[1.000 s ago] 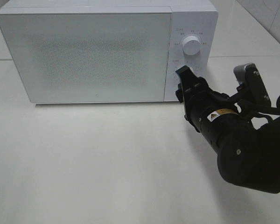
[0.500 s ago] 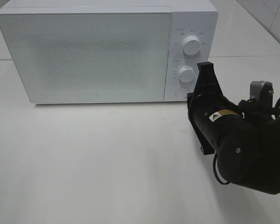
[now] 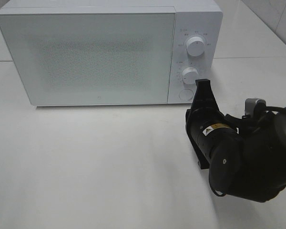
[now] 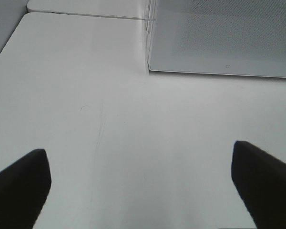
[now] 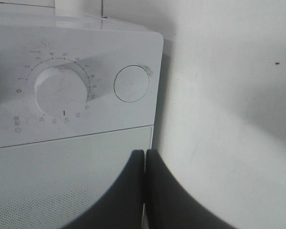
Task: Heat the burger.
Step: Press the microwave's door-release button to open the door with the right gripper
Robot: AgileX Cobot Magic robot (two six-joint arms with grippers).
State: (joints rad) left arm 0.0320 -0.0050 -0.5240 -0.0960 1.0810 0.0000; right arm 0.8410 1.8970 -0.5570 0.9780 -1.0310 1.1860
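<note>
I cannot find the burger in any view. The microwave (image 3: 100, 52) is shut, and its door (image 3: 90, 55), a flat pane with a fine dotted screen, hides whatever is inside, so I cannot say whether the burger is in there. The right gripper (image 5: 144, 157) has its two dark, tapered fingers pressed flat together with nothing between them. Its long axis points at the glossy white control panel. The round button (image 5: 131, 83), a smooth flush disc, lies just ahead of those closed tips and slightly toward the door side, below the ribbed lower dial (image 5: 61, 90). I judge this arm to be the one placed for a push there. The left gripper (image 4: 138, 160) hangs spread wide and empty over the matte white table (image 3: 86, 157), near the microwave's far front corner and well apart from the panel.
</note>
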